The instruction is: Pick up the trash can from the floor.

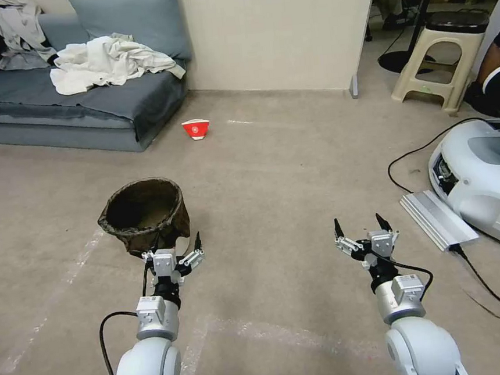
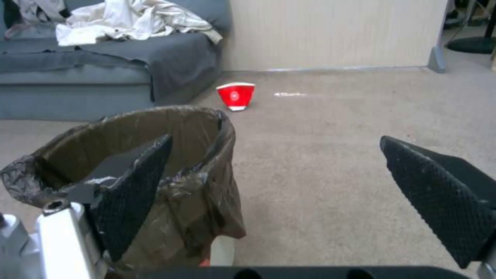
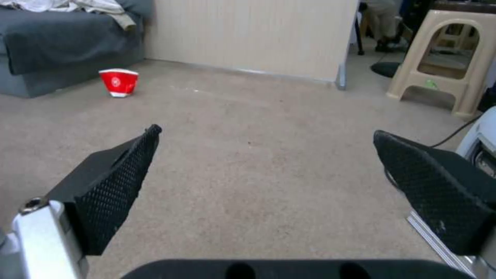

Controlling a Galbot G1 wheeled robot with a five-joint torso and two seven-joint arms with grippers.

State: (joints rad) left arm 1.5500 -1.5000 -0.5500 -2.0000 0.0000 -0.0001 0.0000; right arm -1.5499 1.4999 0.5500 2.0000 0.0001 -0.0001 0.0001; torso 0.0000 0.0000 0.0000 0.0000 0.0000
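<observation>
You're lining up the grasp: left gripper (image 1: pixel 174 253) spread wide beside the bin (image 1: pixel 145 213), so next straddle its rim; right gripper (image 1: pixel 363 237) wide, idle

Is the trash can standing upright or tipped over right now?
Upright: the trash can stands on the floor with its bag-lined mouth facing up, just ahead of the open left gripper.

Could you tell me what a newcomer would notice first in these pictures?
Probably the trash can in its crinkled dark bag, standing on the beige floor just beyond the open left gripper. Next, the bright red cup farther off by the grey sofa, and the right gripper open over bare carpet.
</observation>
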